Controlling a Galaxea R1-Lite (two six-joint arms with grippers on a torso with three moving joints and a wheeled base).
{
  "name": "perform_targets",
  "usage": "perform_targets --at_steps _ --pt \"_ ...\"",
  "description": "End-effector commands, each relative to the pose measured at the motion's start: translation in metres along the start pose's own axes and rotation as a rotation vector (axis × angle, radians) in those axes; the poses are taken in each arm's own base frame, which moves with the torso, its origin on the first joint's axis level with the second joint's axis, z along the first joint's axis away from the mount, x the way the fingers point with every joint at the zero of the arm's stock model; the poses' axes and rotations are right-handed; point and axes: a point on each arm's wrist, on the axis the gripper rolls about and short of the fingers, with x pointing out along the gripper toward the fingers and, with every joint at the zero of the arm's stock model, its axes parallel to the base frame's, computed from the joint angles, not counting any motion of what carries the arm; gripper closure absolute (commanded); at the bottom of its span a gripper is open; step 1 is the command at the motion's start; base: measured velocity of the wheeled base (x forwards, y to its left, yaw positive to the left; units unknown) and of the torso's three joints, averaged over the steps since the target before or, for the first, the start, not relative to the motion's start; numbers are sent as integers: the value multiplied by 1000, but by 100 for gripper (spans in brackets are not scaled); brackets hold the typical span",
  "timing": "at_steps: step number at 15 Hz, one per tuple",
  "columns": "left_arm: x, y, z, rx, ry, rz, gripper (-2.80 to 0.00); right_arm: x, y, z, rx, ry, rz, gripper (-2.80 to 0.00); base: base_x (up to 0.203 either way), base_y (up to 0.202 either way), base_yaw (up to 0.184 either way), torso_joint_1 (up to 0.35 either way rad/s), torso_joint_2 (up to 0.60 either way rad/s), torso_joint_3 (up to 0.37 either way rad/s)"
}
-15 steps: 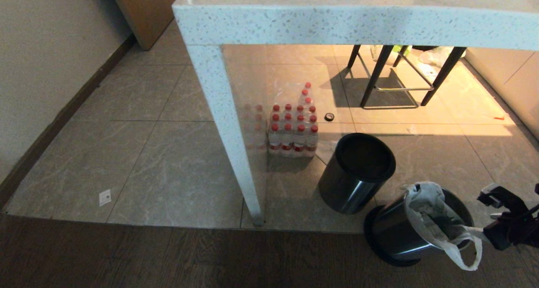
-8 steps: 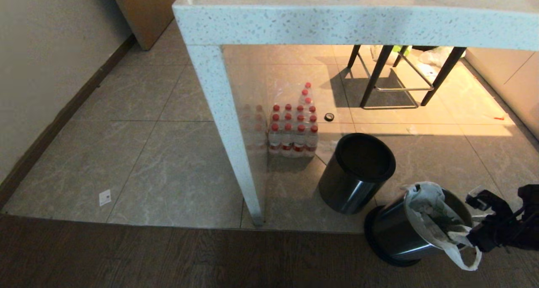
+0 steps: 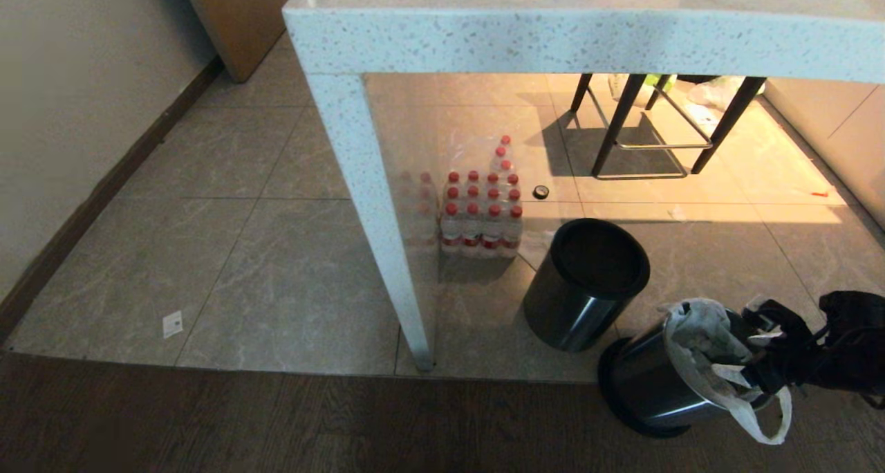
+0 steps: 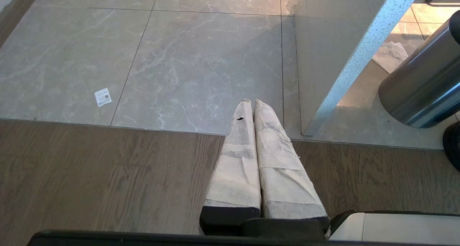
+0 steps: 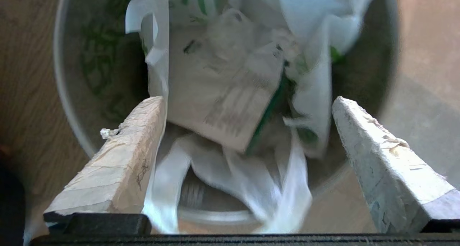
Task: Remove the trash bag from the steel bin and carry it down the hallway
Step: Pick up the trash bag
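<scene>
Right gripper [image 5: 248,105] advancing over steel bin [image 3: 650,383], jaws widening, straddling trash bag [image 5: 230,95]; grasp coming next.

Two cylindrical bins are counted on the floor: one steel bin [image 3: 653,383] with a black base ring, and one darker bin [image 3: 584,283] beside it. One white trash bag [image 3: 705,348] is seen in the steel bin. One shrink-wrapped pack of red-capped water bottles [image 3: 482,214] is recorded under the table; the caps are seen in four columns, but the exact bottle total cannot be told. One speckled stone table [image 3: 553,23] is noted, with one leg in view. One black-legged stool [image 3: 650,124] is counted behind it. One small round dark object [image 3: 541,192] and one white paper label [image 3: 172,323] are counted on the tiles.
</scene>
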Motion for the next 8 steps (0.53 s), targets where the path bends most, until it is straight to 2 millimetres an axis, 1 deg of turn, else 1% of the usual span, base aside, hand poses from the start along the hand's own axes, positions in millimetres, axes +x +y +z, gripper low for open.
perform_targets --at_steps 1,5,8 --pt "0 0 0 0 2 0 0 13 -2 -7 2 5 11 -280 0 0 0 0 0 0" --pt "0 0 0 0 2 1 0 27 -4 -14 10 13 19 -280 0 0 0 0 0 0" --pt "0 0 0 0 2 0 0 37 -9 -15 2 5 9 -280 0 0 0 0 0 0"
